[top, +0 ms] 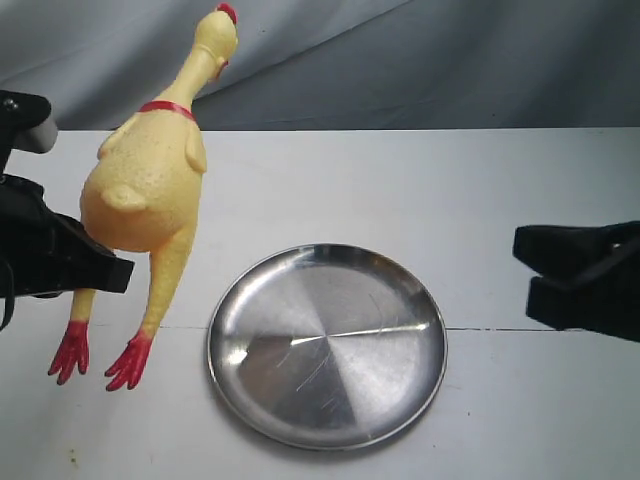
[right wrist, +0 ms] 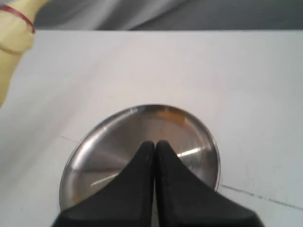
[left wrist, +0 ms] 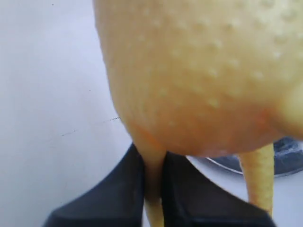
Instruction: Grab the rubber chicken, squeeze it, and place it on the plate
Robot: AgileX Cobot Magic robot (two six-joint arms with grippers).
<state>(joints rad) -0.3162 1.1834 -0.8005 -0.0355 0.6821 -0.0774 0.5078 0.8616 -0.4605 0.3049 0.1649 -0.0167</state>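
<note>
The rubber chicken (top: 150, 180) hangs upright above the table at the left, red comb on top, red feet dangling just left of the plate (top: 327, 345). My left gripper (top: 108, 272) is shut on the top of one thin yellow leg, right under the plump body. The left wrist view shows that leg pinched between the black fingers of the left gripper (left wrist: 154, 177), the body (left wrist: 199, 71) filling the frame and the plate's rim (left wrist: 284, 163) behind. My right gripper (top: 522, 265) hovers at the right, shut and empty, its tips (right wrist: 155, 144) to the right of the plate (right wrist: 109, 142).
The white table (top: 420, 180) carries only the plate. A grey cloth backdrop (top: 450, 60) hangs behind the table's far edge. A thin dark seam line (top: 500, 329) crosses the tabletop at the plate's level.
</note>
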